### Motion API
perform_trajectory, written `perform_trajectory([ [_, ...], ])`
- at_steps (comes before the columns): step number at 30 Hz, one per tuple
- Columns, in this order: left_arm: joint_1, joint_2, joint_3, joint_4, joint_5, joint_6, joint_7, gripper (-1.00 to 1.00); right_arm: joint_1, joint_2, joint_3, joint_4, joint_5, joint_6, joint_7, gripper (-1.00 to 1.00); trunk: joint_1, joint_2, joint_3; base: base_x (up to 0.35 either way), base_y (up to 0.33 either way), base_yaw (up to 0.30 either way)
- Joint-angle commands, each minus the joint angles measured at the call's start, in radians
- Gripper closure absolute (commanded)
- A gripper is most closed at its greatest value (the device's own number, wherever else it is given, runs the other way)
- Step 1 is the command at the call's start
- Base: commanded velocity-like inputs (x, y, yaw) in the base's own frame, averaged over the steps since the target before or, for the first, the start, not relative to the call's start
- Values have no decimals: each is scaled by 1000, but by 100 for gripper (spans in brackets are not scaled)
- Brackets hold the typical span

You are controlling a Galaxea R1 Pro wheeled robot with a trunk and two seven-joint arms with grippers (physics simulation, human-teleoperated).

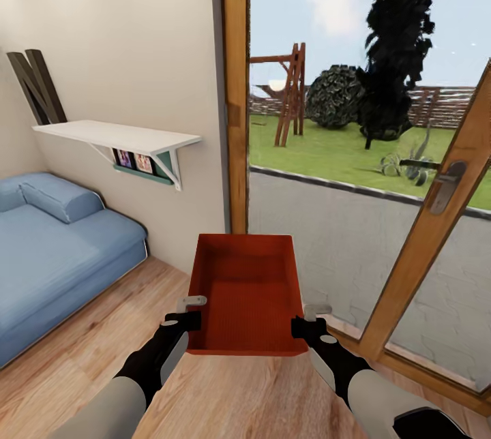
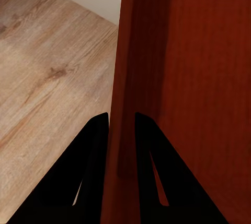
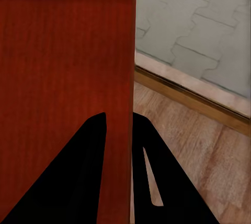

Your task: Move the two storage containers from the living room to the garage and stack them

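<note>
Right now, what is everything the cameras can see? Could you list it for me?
storage container: one, orange-red, topless, held above the floor between both grippers
sofa: one, blue, left, against the wall
wall shelf: one, white, above the sofa's end
wood-plank floor: light brown, underfoot
door: one, wood-framed glass, closed, at right
paved terrace: grey, outside the doorway
lawn: green, beyond, with a dark tree
left gripper: one, black, clamped on the container's left wall
right gripper: one, black, clamped on its right wall
</note>
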Motion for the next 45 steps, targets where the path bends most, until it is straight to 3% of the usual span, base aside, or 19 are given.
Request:
perform_trajectory([
  [1,-1,0,10,-31,4,10,19,100,0,0,-7,3,-11,-5,-84,100,1,-2,-1,0,0,0],
  [45,-1,-1,10,-31,4,10,19,100,0,0,-7,3,-12,-4,-84,100,1,-2,69,0,0,0],
])
